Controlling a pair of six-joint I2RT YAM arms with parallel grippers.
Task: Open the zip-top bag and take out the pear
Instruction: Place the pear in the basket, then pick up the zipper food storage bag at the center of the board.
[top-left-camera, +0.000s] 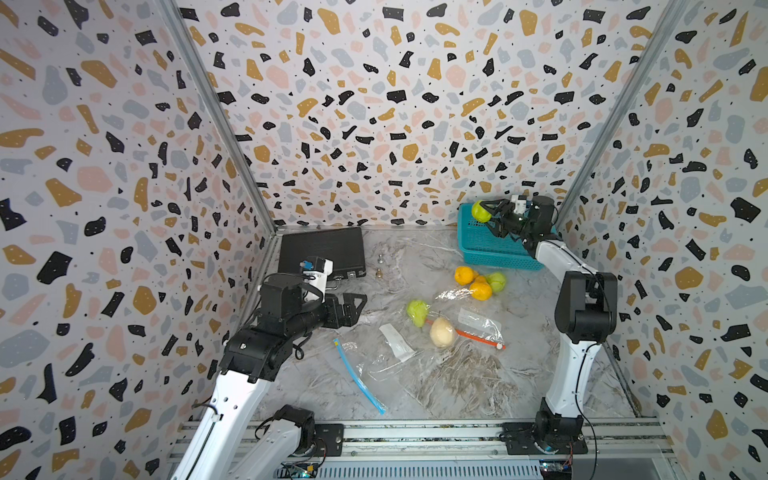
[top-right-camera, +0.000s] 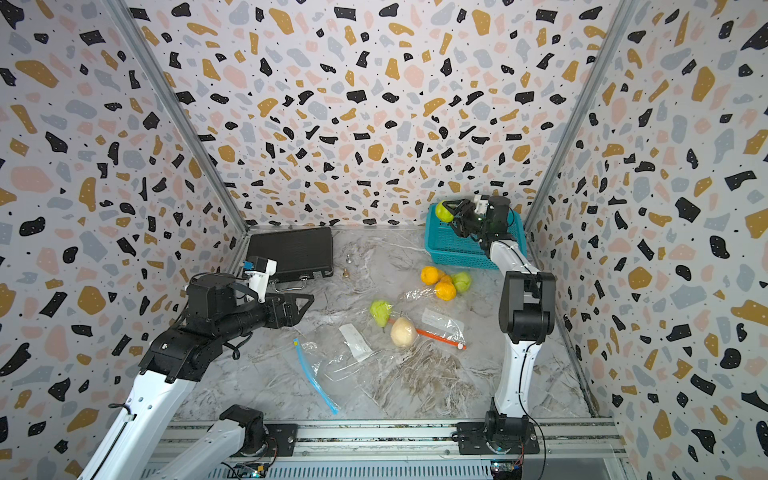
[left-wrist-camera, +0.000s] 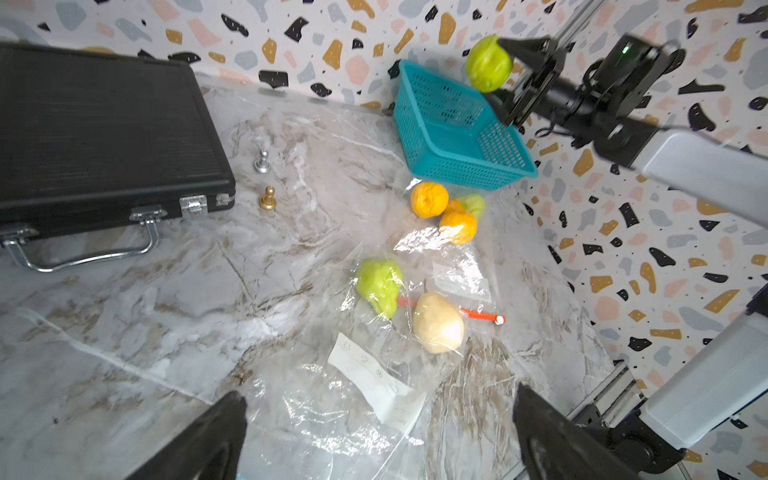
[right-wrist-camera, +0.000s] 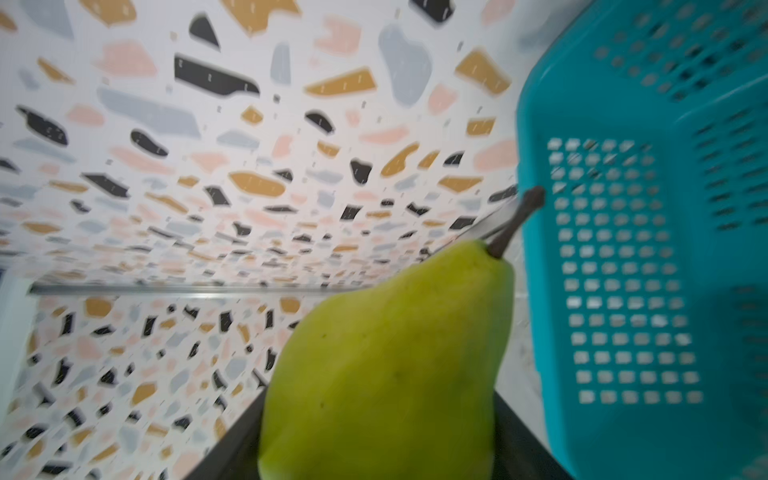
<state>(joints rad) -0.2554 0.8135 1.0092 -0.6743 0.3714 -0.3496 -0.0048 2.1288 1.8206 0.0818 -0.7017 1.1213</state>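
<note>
1. Right gripper (top-left-camera: 487, 214): jaws clamped on the green pear (top-left-camera: 478, 211), which is held in the air at a corner of the teal basket (top-left-camera: 494, 251).
2. Left gripper (top-left-camera: 353, 309): jaws spread wide and empty, near the black case (top-left-camera: 322, 249).
3. Blue-zipped bag (top-left-camera: 390, 361): flat on the marble table (top-left-camera: 457, 386), well apart from the pear.

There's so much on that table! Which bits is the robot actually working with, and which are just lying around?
Job:
green pear, held in the right gripper
blue-zip bag, looking empty
left gripper, open nearby

Lying about:
black case
silver pawn
gold pawn
oranges
orange-zip bag
pale fruit
teal basket, perhaps the drop spot
</note>
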